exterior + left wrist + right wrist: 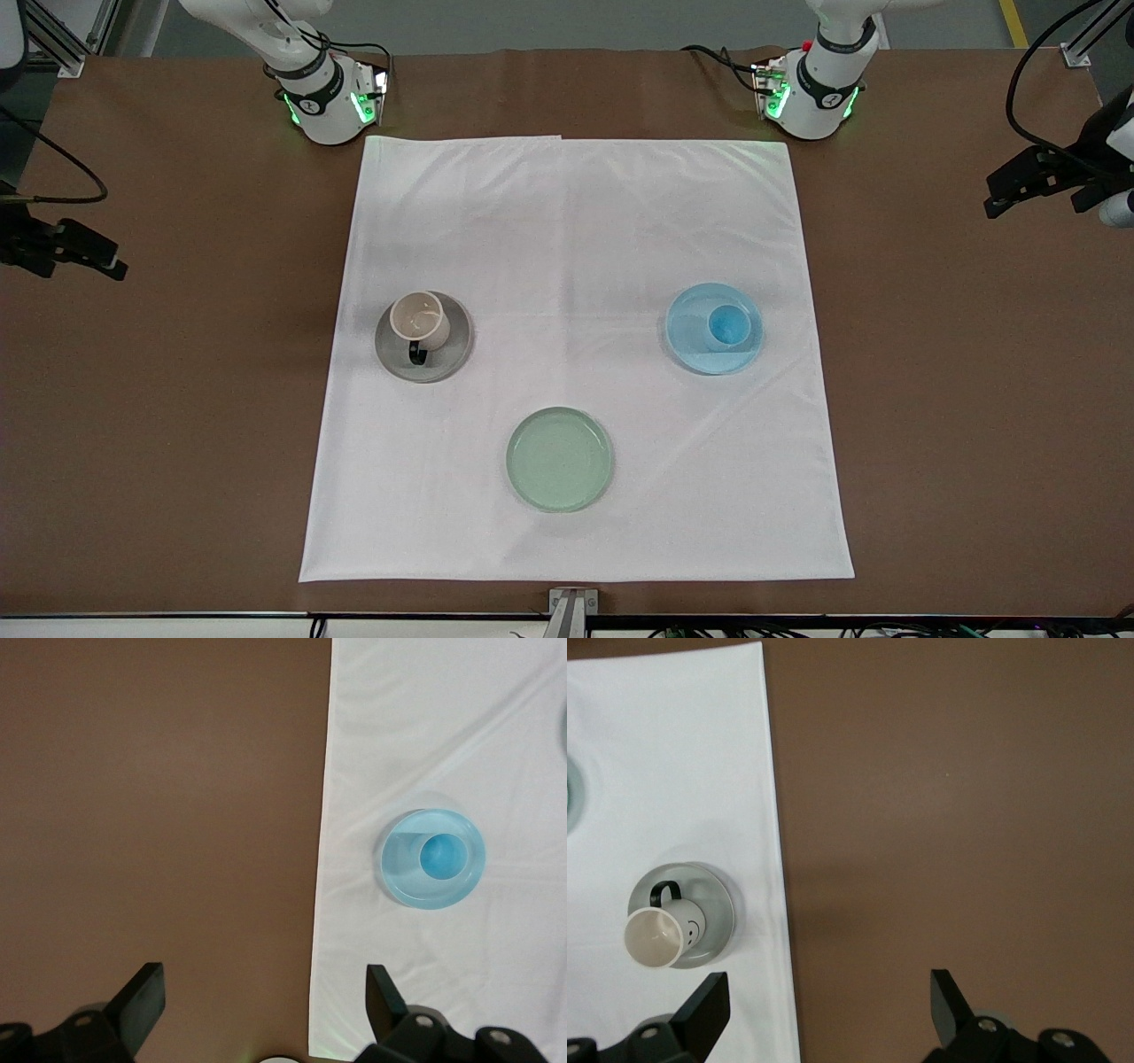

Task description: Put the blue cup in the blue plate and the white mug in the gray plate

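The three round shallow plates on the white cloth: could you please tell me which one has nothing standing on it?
The pale green plate, nearest the front camera. The gray plate carries the cream-white mug, and the light-blue plate holds the small blue cup.

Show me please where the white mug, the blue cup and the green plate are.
white mug (419, 317): front view, inside of its open mouth.
blue cup (728, 326): front view, inside bottom.
green plate (559, 458): front view, flat middle.

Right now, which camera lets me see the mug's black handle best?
The right wrist view: the white mug stands on the gray plate and its whole handle loop shows. The front view shows the mug with its handle smaller. The left wrist view misses it.
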